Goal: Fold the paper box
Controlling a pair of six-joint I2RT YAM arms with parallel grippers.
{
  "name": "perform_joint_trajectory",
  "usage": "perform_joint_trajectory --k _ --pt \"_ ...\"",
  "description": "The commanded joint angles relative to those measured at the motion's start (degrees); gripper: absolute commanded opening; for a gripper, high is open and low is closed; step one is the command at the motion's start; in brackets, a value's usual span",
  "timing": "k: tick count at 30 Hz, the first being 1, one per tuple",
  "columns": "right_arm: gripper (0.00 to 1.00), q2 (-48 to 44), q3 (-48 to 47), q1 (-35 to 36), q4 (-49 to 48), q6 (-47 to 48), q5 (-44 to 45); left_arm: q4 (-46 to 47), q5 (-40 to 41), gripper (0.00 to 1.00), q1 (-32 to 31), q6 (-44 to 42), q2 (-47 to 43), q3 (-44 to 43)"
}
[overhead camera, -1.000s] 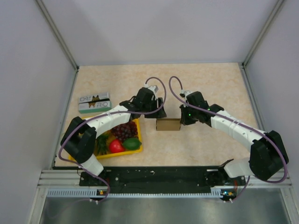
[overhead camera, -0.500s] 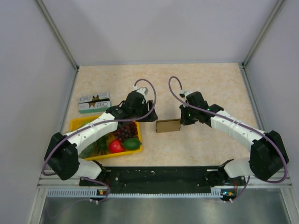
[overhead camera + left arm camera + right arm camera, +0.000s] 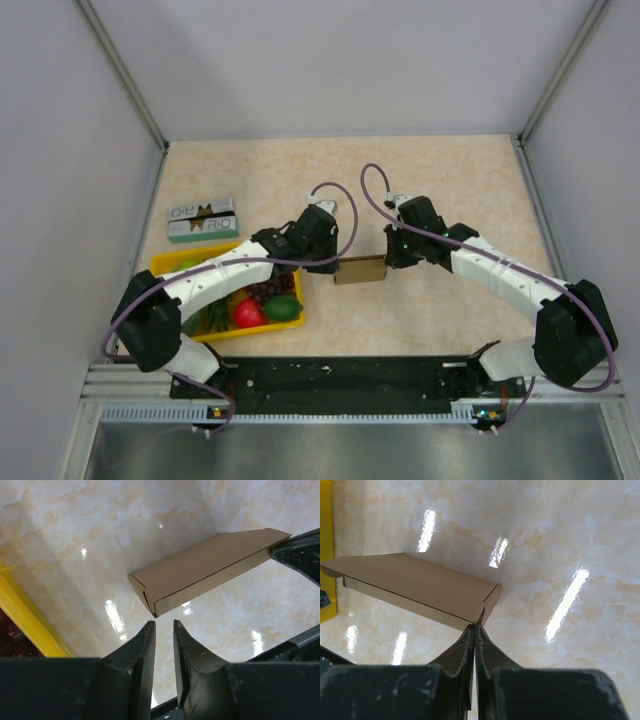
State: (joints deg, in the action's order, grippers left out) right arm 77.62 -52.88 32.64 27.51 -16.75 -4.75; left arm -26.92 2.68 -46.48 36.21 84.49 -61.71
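The green-and-white printed carton [image 3: 202, 220] bears large letters, too small to read surely. The folded brown paper box [image 3: 360, 269] is held above the table [image 3: 450, 180] between both arms, beside the yellow tray [image 3: 165, 263]. The left claw [image 3: 164, 625], slightly parted and empty, points at one corner. The right claw [image 3: 476, 626], pressed together, holds the other end.

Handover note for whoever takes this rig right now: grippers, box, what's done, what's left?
Left gripper: narrow gap between fingers, empty, just short of one end of the brown kraft cardboard box.
Right gripper: shut, pinching the box's opposite end corner.
Box: held above the marble-pattern table, between the grippers.
Done: it looks folded into a flat closed shape.
Left: probably tuck or press the end flaps, then release; their seating is unclear.
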Motion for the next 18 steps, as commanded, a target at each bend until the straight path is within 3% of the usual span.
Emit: perform_joint_trajectory --k 1,8,18 --pt "0.00 -1.4 -1.2 1.0 0.5 -0.4 -0.1 -0.7 3.4 0.25 -0.5 -0.7 1.5 -2.7" --pt "0.00 -1.8 -1.2 1.3 0.7 -0.6 -0.3 -0.2 3.5 0.25 -0.6 -0.8 3.4 -3.9" --pt "0.00 -1.3 -1.5 1.9 0.8 -0.7 -0.3 0.5 2.6 0.15 -0.9 -1.0 5.8 -5.6"
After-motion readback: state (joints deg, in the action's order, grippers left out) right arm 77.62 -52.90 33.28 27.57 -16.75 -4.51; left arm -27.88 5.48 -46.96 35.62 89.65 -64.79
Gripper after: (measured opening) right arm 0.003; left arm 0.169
